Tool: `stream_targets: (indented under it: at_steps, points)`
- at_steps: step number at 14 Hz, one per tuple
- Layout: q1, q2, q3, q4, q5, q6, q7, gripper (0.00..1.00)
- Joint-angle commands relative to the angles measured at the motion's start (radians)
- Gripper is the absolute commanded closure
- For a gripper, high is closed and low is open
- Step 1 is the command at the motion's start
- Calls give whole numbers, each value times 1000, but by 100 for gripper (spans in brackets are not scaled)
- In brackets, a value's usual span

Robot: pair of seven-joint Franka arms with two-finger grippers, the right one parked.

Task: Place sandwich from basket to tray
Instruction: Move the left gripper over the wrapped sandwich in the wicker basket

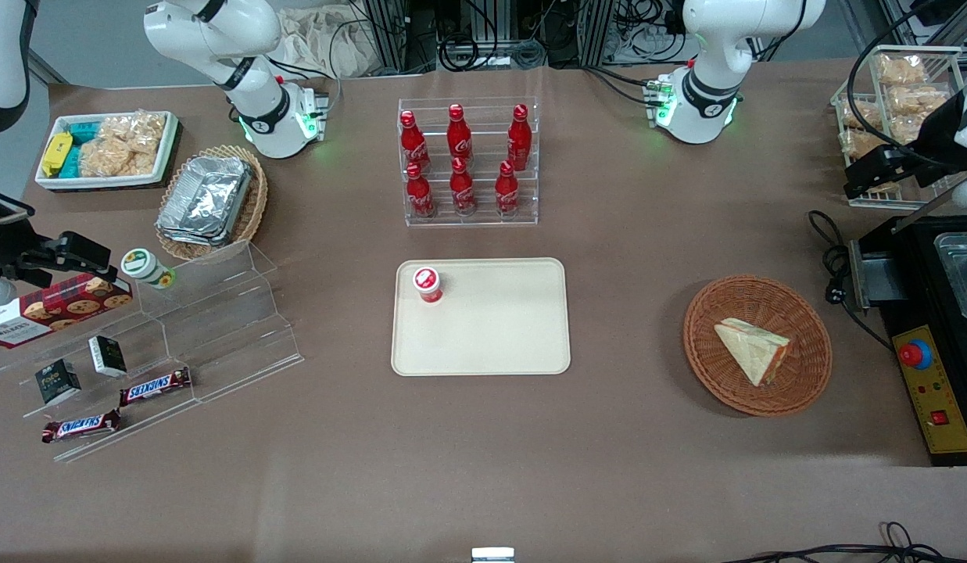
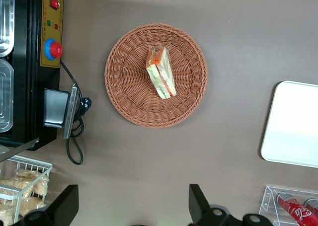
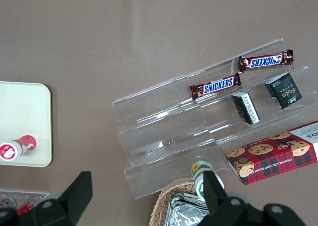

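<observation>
The sandwich, a pale wedge in clear wrap with orange-red filling, lies in the round reddish-brown basket. Both also show in the left wrist view, the sandwich on the basket. The cream tray lies mid-table, toward the parked arm's end from the basket, with a small red-capped cup on it. The tray's edge shows in the left wrist view. My left gripper hangs high over the table, farther from the front camera than the basket. Its jaws are open and empty.
A black machine with a red button and a black cable stand beside the basket at the working arm's end. A wire rack of snack bags stands near the gripper. A clear rack of red bottles stands farther back than the tray.
</observation>
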Motion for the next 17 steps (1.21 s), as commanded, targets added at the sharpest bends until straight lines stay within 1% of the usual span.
stream_targets:
  at_steps: [1,3,5,6,7,8,10,14,16,17]
  points:
    - [-11,-10,10,-10,-4,1,19,0]
    - [-5,9,8,9,-7,0,97,0]
    - [3,19,12,3,-13,13,95,0]
    - [23,50,12,8,-34,15,94,0]
    - [46,87,13,8,-77,21,88,0]
    - [72,124,13,6,-92,40,78,0]
    - [113,199,13,-6,-99,121,61,0]
    - [118,343,13,-27,-122,291,-28,0]
    - [116,422,13,-55,-155,390,-39,0]
    - [116,455,12,-69,-159,452,-39,0]
